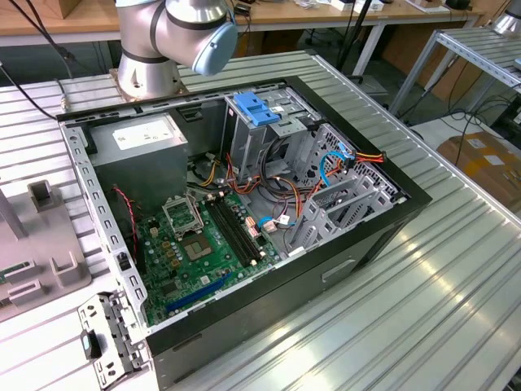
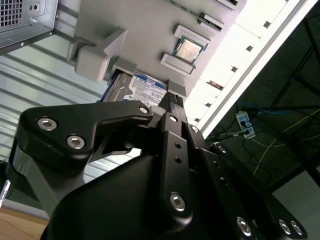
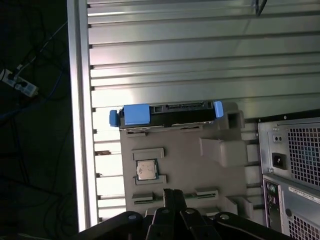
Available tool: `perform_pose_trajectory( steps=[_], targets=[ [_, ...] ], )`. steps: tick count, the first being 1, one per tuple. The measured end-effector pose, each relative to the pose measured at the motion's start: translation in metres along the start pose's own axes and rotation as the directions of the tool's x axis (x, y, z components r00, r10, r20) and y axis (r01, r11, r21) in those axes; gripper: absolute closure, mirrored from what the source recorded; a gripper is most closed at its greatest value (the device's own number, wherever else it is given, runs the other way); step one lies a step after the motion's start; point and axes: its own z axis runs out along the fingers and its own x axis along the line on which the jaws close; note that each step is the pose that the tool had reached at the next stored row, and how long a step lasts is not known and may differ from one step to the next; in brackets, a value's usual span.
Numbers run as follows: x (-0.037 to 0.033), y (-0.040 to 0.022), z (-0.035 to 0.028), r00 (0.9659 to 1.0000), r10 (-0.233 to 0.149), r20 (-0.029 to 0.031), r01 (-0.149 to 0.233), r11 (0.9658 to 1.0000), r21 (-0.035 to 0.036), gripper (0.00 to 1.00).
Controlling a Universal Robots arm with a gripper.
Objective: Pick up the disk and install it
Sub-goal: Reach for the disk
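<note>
— Where is the disk [image 3: 167, 114] now? I was looking for it inside the computer case [image 1: 326, 273].

— It is not in there. It stands on its short edge in a slot of the grey holder plate [image 3: 185, 150], along the side of the plate that is far from the gripper [image 3: 173, 193]. The plate lies near the edge of the table [image 3: 200, 50], just beside the back of the case.

— Why does it stand upright like this?

— I think it is so that both flat faces are free for the fingers. If it lay flat, there would be little to pinch. The slot also keeps it from tipping.

— Does the gripper have hold of it?

— No. In the first wrist view the two fingers look pressed together with no gap, and nothing is between them. The gripper hangs above the plate, apart from the disk. A small processor chip [image 3: 146, 170] sits in its own pocket of the same plate.

— So the work is at its beginning?

— I judge so. In the case, the drive cage on the side nearest the arm [image 1: 175, 32] carries a light-blue bracket [image 1: 256, 108] with no drive in it. The blue frame [image 3: 136, 114] on the disk looks to be of the same kind.
</note>
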Motion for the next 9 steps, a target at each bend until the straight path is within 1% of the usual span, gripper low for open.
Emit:
perform_pose_trajectory(
  steps=[9],
  targets=[
    [0.0003,0.0001,0.0001,1.0000,0.000,0.0001,0.000,1.0000,0.0000,0.89]
  ],
)
